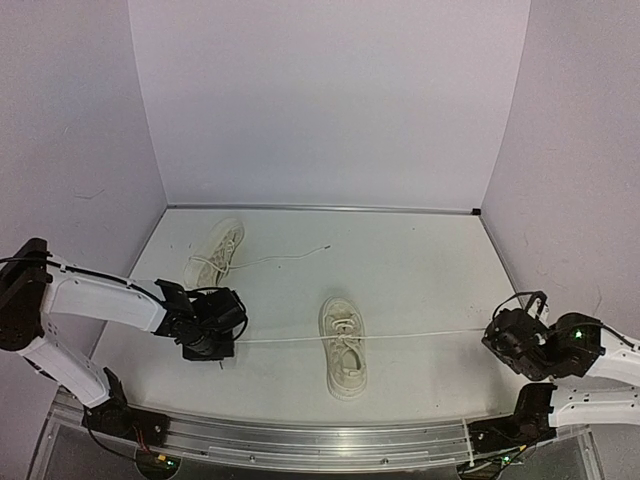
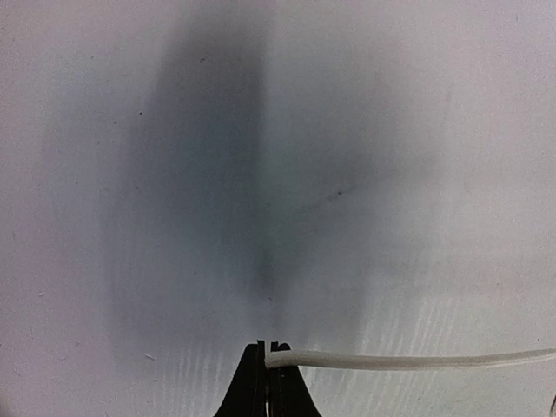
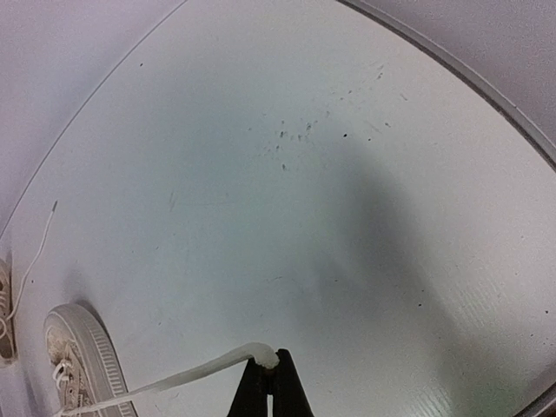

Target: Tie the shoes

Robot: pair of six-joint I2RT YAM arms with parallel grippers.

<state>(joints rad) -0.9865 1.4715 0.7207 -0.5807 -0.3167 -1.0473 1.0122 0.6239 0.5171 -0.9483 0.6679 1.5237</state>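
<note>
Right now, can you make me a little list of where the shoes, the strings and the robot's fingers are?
near shoe: middle of the table, between the two arms
far shoe: back left, nothing touching it
far shoe's lace: loose, trailing off to the right
near shoe's lace: pulled out straight to both sides
left gripper: fingers shut on one end of that lace
right gripper: fingers shut on the other end
</note>
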